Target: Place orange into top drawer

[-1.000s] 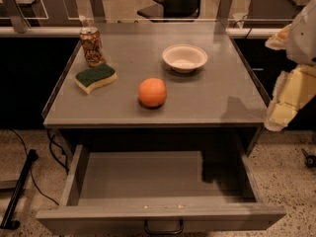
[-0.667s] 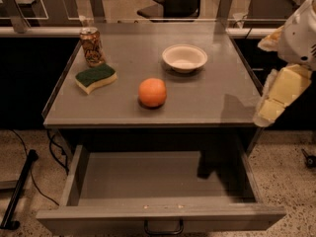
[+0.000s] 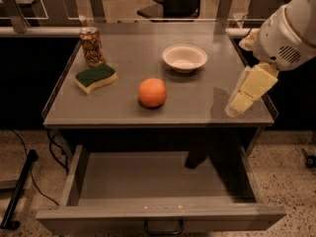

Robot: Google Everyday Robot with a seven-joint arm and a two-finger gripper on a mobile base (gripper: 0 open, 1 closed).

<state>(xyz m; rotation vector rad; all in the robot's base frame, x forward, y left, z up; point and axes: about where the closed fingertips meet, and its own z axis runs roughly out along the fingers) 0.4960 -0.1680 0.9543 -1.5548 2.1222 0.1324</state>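
Camera view gives me the grey worktop from above, with the top drawer pulled out below it, its inside bare. My white arm comes in from the right, and the yellowish gripper hangs over the worktop's right front corner, well apart from the fruit; whether it is spread or closed I cannot tell. A white bowl stands toward the back. A green and yellow sponge lies at the left. The orange sits on the worktop near the middle front, in front of the bowl. A drink can stands upright just behind the sponge
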